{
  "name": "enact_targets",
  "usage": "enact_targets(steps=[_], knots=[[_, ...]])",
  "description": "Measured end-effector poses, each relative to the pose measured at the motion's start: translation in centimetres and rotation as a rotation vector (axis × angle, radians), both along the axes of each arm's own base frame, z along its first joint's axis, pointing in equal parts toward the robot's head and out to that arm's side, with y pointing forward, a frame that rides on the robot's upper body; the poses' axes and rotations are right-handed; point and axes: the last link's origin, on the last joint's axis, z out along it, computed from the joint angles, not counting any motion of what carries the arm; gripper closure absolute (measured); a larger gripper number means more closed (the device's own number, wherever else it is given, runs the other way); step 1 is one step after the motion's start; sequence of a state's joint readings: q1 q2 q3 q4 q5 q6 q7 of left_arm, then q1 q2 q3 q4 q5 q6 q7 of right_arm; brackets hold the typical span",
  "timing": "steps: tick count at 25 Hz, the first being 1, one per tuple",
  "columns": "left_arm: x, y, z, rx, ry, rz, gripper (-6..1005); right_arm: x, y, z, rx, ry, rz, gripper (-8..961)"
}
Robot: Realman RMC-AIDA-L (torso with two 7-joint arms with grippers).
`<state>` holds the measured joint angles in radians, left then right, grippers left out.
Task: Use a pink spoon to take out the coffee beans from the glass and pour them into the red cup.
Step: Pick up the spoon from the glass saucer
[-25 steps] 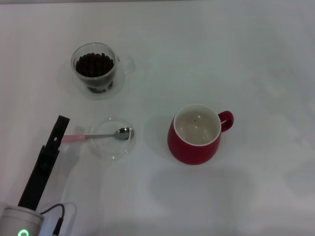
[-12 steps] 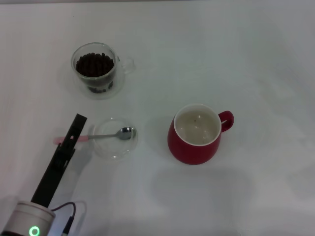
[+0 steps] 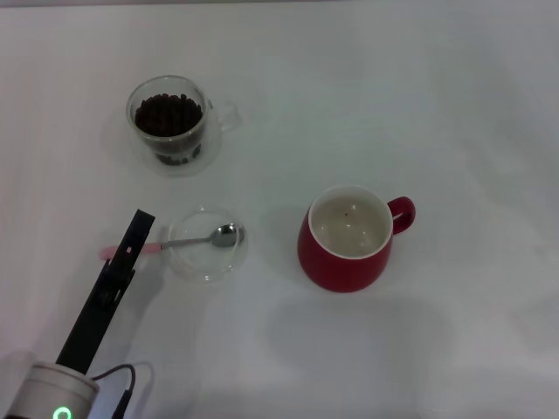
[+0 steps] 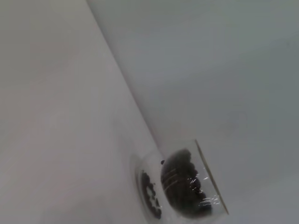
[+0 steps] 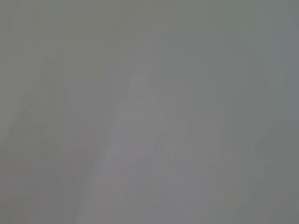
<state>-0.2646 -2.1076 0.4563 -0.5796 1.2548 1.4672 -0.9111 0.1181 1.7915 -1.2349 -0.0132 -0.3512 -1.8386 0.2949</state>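
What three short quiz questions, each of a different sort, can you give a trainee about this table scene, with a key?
1. True or false: the glass with the coffee beans stands nearer to the robot than the red cup.
2. Where does the bowl of the pink spoon rest? A) in the red cup B) in the shallow glass dish C) in the glass
3. Fill the blank: the left gripper is over the spoon's ____ end.

Key
1. False: the glass is farther away.
2. B.
3. Handle. The pink tip shows beside the gripper; the jaws do not hold it yet.
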Motion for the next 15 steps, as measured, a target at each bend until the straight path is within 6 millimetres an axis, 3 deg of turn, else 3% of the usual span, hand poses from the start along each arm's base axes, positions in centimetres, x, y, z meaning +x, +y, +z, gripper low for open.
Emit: enact_targets(steps=[9, 15], knots=[[-0.49, 0.15, -0.52, -0.044, -0.01, 0.033, 387, -0.01, -0.04, -0.07, 0.005, -0.011, 0.0, 330], [-0.51, 0.13, -0.53, -0.044, -0.005, 0.034, 639, -0.04, -0.03, -0.28, 0.009, -0.017, -0.003, 330]])
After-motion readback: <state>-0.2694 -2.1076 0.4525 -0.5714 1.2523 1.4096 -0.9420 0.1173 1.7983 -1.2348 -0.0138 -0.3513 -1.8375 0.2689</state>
